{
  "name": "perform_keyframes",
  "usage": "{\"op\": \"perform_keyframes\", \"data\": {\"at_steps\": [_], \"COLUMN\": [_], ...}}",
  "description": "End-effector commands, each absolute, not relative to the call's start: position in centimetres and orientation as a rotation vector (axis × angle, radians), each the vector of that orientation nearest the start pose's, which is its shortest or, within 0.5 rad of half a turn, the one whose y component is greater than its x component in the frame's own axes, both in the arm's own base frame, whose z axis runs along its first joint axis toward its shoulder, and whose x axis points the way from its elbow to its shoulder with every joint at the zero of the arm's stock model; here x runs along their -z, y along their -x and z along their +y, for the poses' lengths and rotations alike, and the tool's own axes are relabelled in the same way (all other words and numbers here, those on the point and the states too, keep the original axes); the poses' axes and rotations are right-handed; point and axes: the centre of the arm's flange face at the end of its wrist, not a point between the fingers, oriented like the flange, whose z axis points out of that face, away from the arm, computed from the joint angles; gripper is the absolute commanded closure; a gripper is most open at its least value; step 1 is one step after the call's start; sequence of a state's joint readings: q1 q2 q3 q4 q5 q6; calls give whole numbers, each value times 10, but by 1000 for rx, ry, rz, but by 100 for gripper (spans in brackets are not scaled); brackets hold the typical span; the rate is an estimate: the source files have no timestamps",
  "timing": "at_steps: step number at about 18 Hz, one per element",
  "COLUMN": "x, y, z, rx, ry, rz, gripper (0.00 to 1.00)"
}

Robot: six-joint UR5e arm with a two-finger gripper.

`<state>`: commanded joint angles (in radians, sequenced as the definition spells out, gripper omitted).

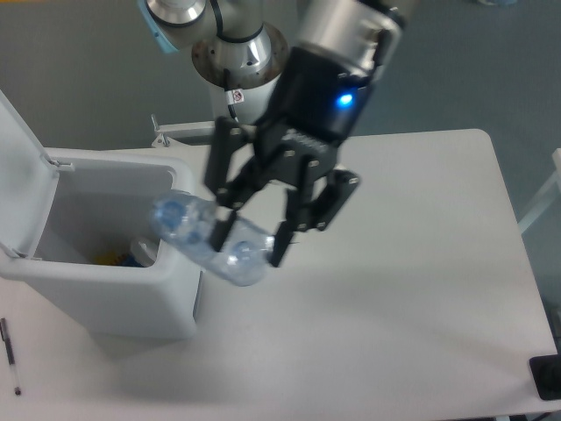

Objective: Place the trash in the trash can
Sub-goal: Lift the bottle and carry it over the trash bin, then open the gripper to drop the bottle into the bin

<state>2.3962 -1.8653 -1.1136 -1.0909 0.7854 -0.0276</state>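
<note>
Over the trash can (105, 298), gripper (250, 250) half-hides bottle (197, 237).

One clear plastic bottle (206, 240) hangs over the right rim of the one white trash can (96, 298), held by the one gripper (248, 244). One black pen (10, 355) lies left of the can. Inside the can a few small items show, too unclear to count

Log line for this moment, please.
phase: carry | gripper: shut on bottle | bottle: off table, cap end over bin rim | lid: open
</note>
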Motion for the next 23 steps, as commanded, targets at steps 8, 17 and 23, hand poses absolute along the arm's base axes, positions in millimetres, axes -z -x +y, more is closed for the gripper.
{"op": "perform_keyframes", "data": {"at_steps": [8, 17, 23], "x": [-597, -572, -565], "y": [295, 279, 274], "z": [587, 585, 579], "rx": [539, 533, 507], "ry": [2149, 2195, 2213], "rz": [-529, -462, -397], "gripper": [54, 39, 3]}}
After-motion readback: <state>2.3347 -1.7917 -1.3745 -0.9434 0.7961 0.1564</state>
